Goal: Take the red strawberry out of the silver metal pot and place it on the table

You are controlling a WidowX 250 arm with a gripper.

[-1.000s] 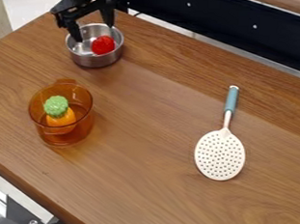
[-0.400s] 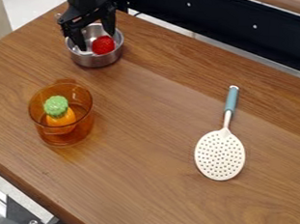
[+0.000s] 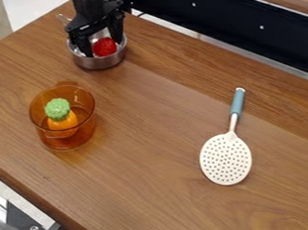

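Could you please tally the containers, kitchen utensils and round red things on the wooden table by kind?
Containers: 2 (metal pot, amber see-through pot)
Kitchen utensils: 1 (slotted turner)
Round red things: 1 (red ball-like piece, inside the metal pot)
Total: 4

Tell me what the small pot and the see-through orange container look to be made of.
Small pot: metal with a brushed or satin finish, likely stainless steel, judging by its grey sheen.

Orange container: smooth, glossy and transparent, with a warm tint cast onto the wood beside it; glass or clear plastic, the look leaves either open.
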